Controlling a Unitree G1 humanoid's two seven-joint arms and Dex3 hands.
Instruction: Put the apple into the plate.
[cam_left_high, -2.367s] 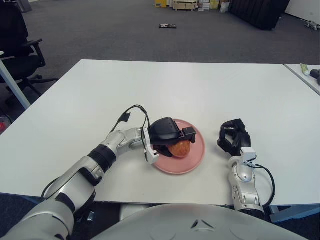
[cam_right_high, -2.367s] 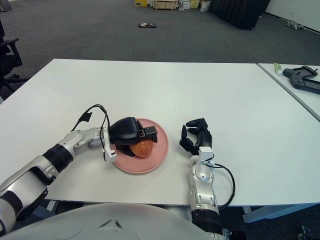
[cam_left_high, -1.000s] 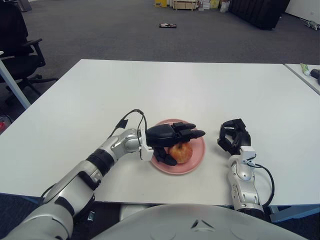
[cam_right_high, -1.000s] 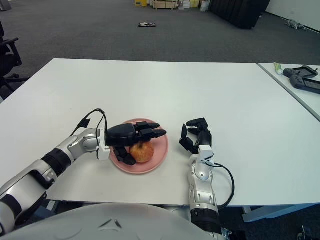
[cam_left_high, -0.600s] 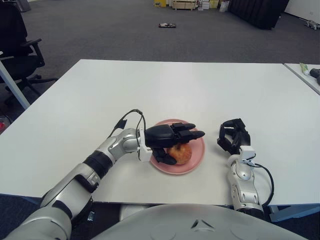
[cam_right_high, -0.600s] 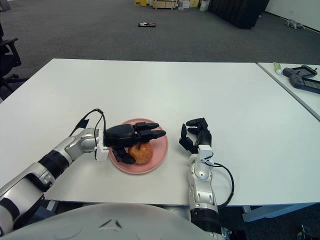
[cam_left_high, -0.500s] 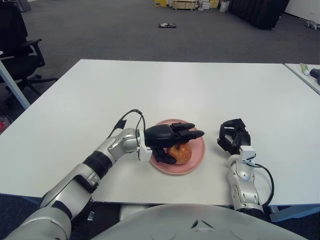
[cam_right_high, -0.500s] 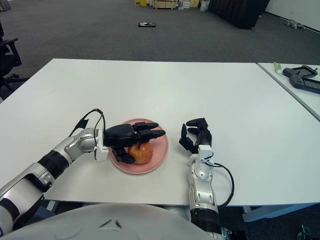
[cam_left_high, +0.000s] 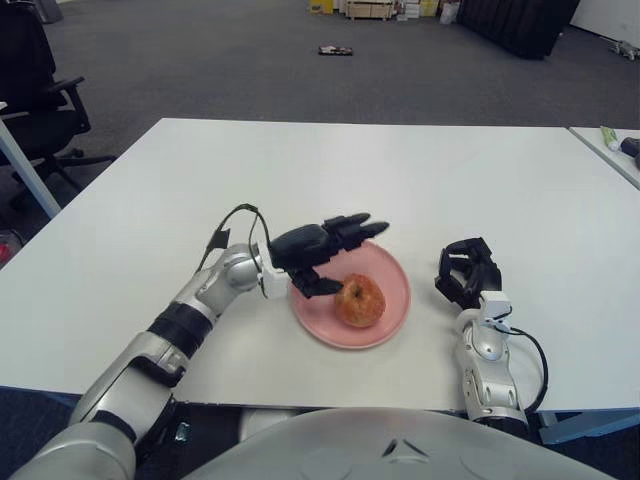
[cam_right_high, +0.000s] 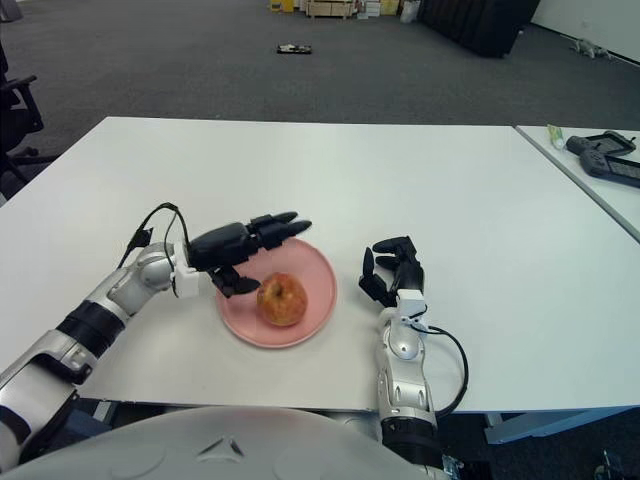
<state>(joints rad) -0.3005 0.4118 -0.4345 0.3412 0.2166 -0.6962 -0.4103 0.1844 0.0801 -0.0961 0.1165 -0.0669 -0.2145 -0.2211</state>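
Because the apple is sitting upright inside the pink plate, just below the centre of the frame and slightly toward the plate's lower right, it is resting free, with no finger touching it. It is presenting as a firm, rounded, moderately light fruit with a smooth skin, so it is likely sliding or rolling under a loose pinch and bruising under a hard one; any further hold is best taken across its widest middle, with fingers on opposite sides and the stem end left clear. The left hand is hovering just to the upper left of the apple, over the plate's left rim, with its fingers extended and spread toward the right and holding nothing. The gap between hand and fruit is appearing small but clear. The right hand is resting idle on the white table to the right of the plate, its fingers curled loosely around nothing. Judged from this layout, the placement is looking complete.
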